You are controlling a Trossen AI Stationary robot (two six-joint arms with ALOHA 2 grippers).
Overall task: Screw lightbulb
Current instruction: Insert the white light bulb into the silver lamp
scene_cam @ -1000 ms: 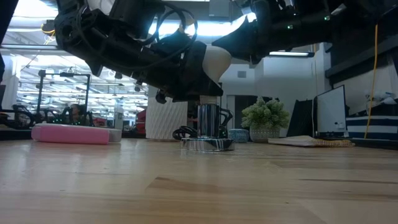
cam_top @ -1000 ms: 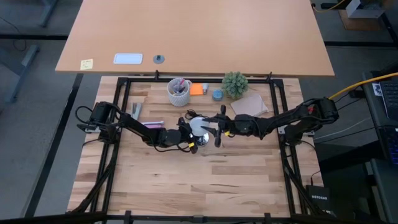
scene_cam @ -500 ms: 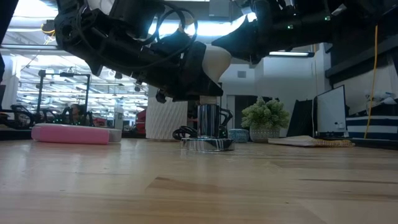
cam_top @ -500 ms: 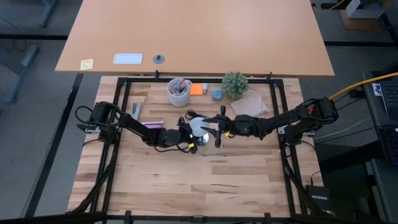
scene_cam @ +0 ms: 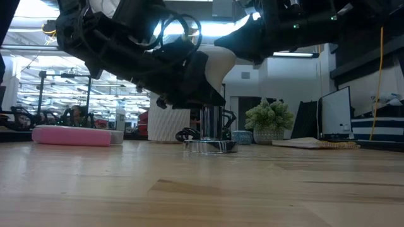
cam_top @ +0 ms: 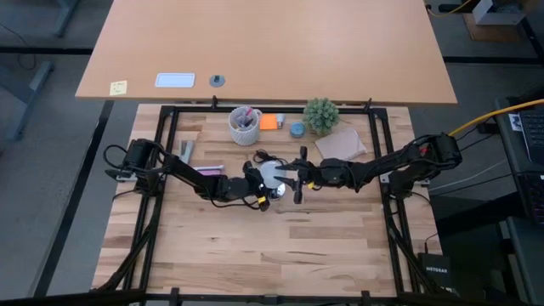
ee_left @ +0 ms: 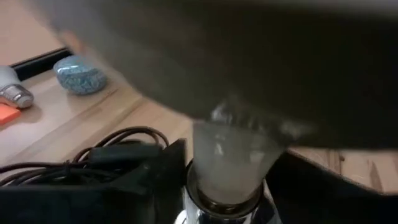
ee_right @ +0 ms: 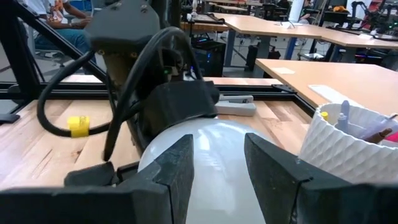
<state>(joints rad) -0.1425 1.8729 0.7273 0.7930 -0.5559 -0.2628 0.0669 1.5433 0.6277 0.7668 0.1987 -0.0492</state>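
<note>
1. The lightbulb (cam_top: 270, 172) stands base-down in the silvery round fitting (scene_cam: 211, 145), a little toward twelve o'clock of the counter's (cam_top: 280, 255) centre. Both arms meet over it.

2. The left claw (cam_top: 257, 184) comes in from nine o'clock, low around the bulb's neck. Its jaws stand about half open and still opening, so by my reading it is not clamping the glass.

3. The right claw (cam_top: 291, 177) reaches from three o'clock. Its fingers (ee_right: 174, 171) stand open either side of the globe's crown, close to it, though contact cannot be confirmed.

4. To turn well, I judge, one claw should steady the fitting while the other takes the globe lightly and rotates about the upright axis. Tilt would cross the thread.

5. Regrip in short turns, never dragging sideways, since the fitting's black cord (ee_left: 74, 158) could shift.

6. The bulb is smooth frosted white glass, round, narrowing toward its base: slippery and fragile.

7. The fitting is polished metal, cylindrical on a flat disc. The counter is pale wood planking.
</note>
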